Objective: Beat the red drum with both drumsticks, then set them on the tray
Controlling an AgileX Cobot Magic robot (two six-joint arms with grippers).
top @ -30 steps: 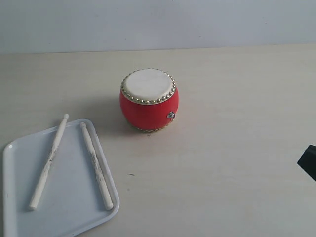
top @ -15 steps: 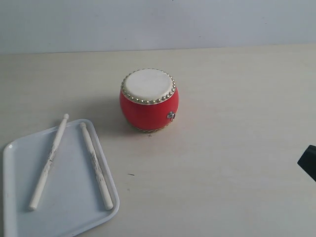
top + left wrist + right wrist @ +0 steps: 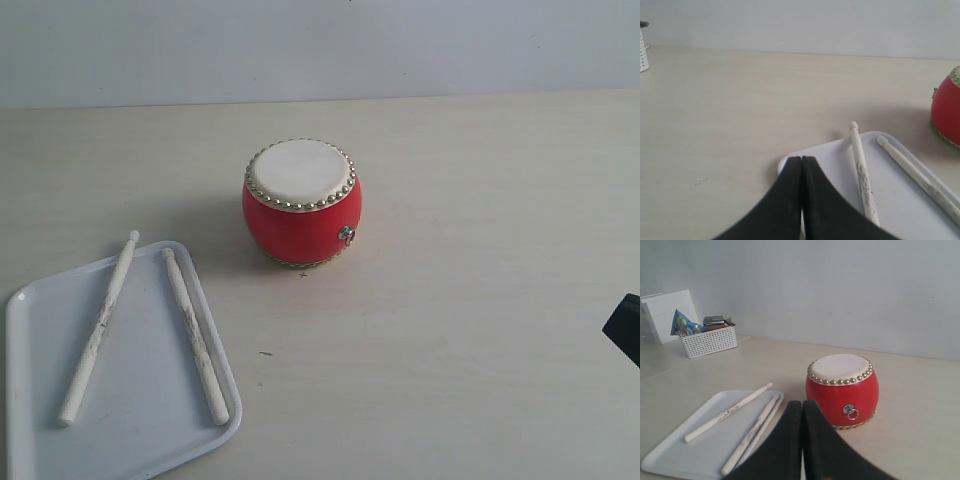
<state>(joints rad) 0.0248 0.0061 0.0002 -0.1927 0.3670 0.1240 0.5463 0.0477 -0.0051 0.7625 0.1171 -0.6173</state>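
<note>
A: Where do things stand?
B: Both drumsticks (image 3: 196, 336) lie on the white tray (image 3: 145, 400), at eight o'clock from the red drum (image 3: 301, 205); left gripper (image 3: 802, 159) and right gripper (image 3: 802, 402) are pinched closed, empty; either nothing's begun or all's done.

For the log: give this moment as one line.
drumsticks: both on tray | red drum: upright, untouched | left tool: shut, empty | right tool: shut, empty

- My gripper (image 3: 802, 406) has its jaws pressed together with nothing between them.
- The red drum (image 3: 842, 390) stands upright just beyond.
- Both drumsticks (image 3: 727, 412) lie on the tray (image 3: 670, 455), beside the drum.
- A white basket (image 3: 709, 341) sits far off.
</note>
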